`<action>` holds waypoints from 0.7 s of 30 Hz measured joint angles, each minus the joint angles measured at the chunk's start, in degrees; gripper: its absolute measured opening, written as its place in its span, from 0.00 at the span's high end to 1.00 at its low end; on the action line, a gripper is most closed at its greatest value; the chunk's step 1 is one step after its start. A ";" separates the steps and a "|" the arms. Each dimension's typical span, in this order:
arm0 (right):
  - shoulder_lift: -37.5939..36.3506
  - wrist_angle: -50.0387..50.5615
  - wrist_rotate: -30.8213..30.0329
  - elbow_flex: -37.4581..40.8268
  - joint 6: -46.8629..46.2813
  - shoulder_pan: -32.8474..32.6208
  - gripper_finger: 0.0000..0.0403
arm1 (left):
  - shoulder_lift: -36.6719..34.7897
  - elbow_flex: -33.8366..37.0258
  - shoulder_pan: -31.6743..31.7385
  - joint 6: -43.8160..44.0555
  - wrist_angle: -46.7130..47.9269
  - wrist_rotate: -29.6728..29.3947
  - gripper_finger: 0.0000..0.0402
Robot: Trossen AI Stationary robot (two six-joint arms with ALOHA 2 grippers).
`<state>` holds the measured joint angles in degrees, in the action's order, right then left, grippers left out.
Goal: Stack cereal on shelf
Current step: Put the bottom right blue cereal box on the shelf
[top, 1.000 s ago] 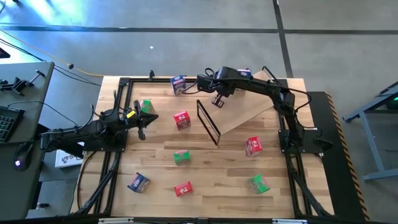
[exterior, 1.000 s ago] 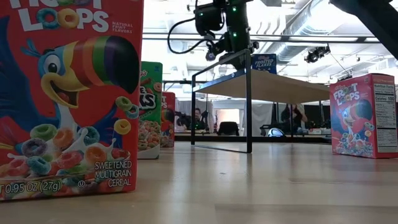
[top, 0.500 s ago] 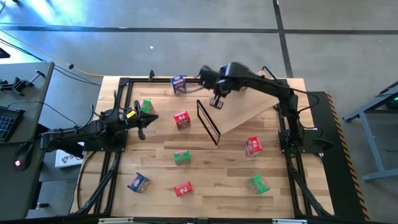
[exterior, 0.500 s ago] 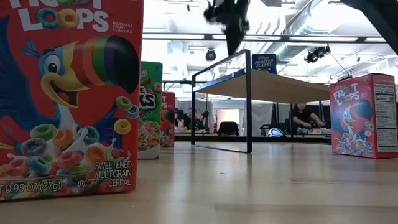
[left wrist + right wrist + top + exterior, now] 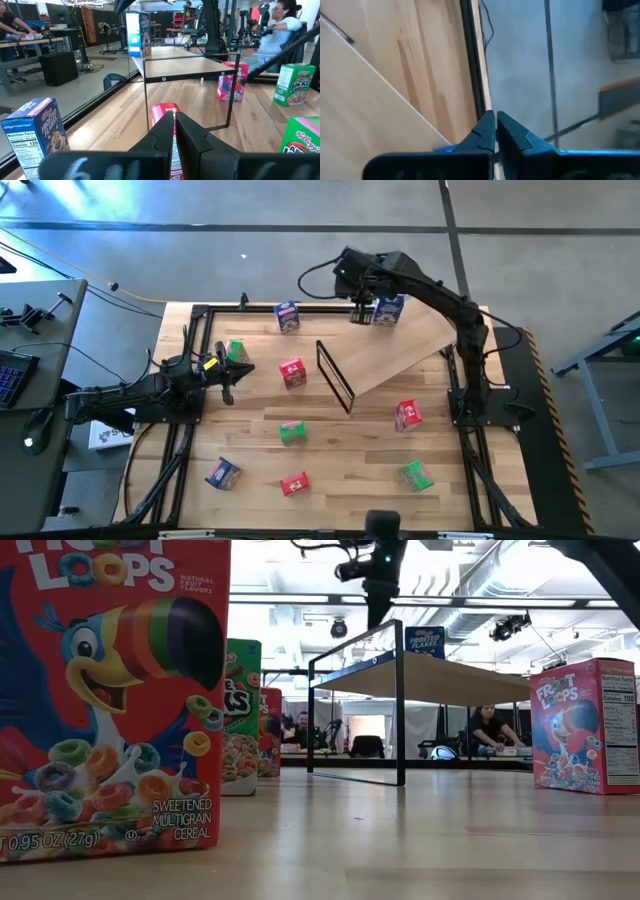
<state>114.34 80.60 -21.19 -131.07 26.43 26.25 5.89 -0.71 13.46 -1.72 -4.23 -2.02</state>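
Glossy printed cardboard cereal boxes [image 5: 112,700] on a smooth pale wood counter [image 5: 340,455] (visible grain); matt wooden shelf [image 5: 395,345], thin black metal frame.

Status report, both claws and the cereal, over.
Right claw shut, empty, beside blue box on shelf. Left claw shut, parked at table's left. Eight boxes off shelf.

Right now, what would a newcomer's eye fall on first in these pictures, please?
Probably the red cereal box filling the low view's near left. Next, the tilted wooden shelf at the table's far middle, with one blue box standing on it and the right hand shut just beside that box. The left hand waits shut at the table's left.
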 joint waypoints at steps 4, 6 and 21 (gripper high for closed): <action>0.62 3.10 -2.12 -0.04 -1.20 1.92 1.00 | 0.00 0.00 -0.01 -0.31 0.02 -0.02 0.97; 1.13 6.05 -0.32 -0.02 -4.00 3.30 1.00 | 0.00 0.00 0.00 -0.32 0.04 -0.07 0.97; 1.20 9.40 14.39 0.00 -5.24 4.43 1.00 | 0.00 0.00 -0.01 -0.31 0.15 -0.11 0.97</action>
<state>115.55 90.00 -6.80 -131.07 21.18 30.69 5.89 -0.71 13.45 -2.03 -4.08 -2.13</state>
